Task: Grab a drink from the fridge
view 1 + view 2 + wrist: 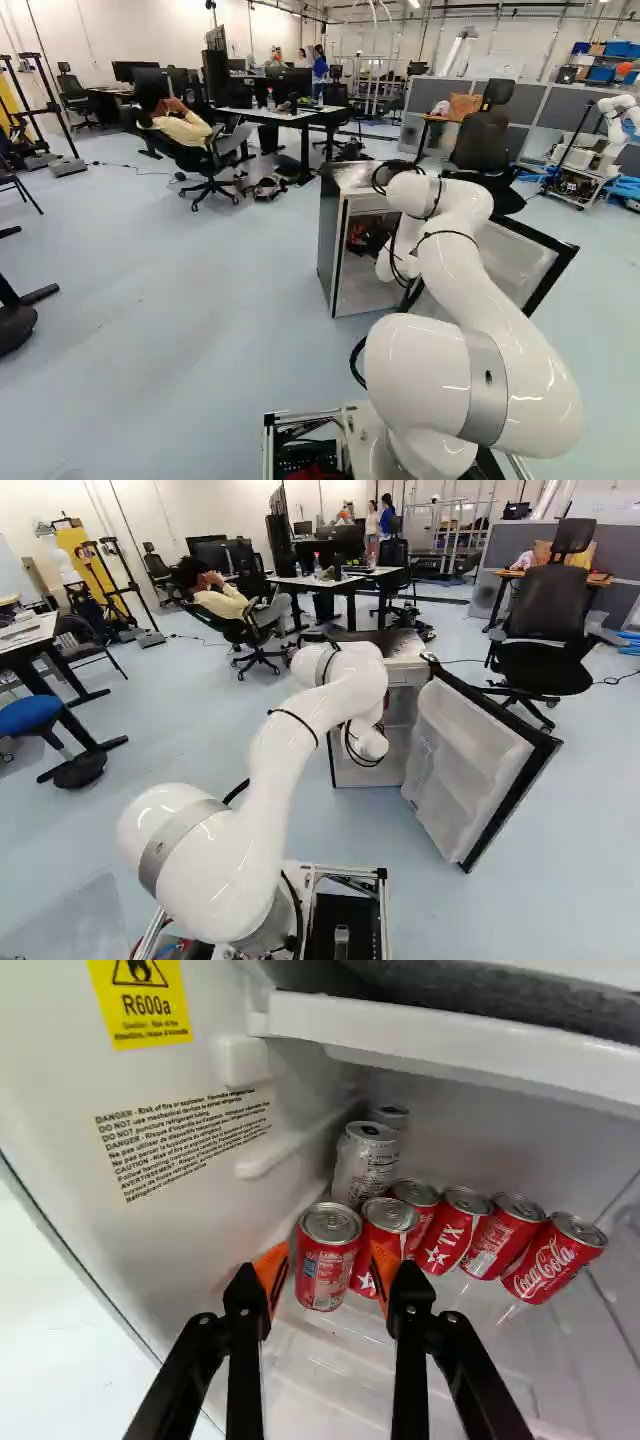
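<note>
The jaws stand well apart, their orange rubbery pads flanking a red, silver-topped metal drink can, gripping nothing. The can stands inside the open, white-lined fridge, beside another red can.

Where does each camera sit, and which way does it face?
Left base view: behind the arm, to its left, looking ahead and slightly down at the open fridge; the arm stands right of the middle.
Right base view: behind, to its right, facing likewise; the arm stands left of the middle.
Wrist view: on the wrist, looking along the gripper at cans; two fingers show.
Both base views share arm, fridge and door.
</note>
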### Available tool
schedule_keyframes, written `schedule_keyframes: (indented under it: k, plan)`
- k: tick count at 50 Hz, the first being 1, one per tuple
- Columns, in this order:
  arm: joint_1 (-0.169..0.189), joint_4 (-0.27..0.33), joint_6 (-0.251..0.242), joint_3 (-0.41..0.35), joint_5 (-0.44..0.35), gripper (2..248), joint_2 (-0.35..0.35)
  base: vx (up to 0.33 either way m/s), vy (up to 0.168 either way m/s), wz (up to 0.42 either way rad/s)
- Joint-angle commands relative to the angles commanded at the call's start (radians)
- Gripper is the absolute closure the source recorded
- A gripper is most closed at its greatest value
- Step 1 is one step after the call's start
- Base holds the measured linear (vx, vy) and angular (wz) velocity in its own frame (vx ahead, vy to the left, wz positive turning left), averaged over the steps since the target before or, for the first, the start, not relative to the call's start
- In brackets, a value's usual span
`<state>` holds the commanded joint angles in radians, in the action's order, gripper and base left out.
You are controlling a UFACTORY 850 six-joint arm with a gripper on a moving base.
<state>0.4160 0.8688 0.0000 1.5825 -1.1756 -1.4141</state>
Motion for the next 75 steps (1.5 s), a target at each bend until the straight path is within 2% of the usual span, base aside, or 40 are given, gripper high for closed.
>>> schedule_keyframes:
  k: [39, 75]
  plan:
    - [-0.011, 0.000, 0.000, 0.048, 0.012, 115, -0.025, 0.000, 0.000, 0.000]
    - [-0.019, 0.000, 0.000, 0.114, 0.071, 115, -0.060, 0.000, 0.000, 0.000]
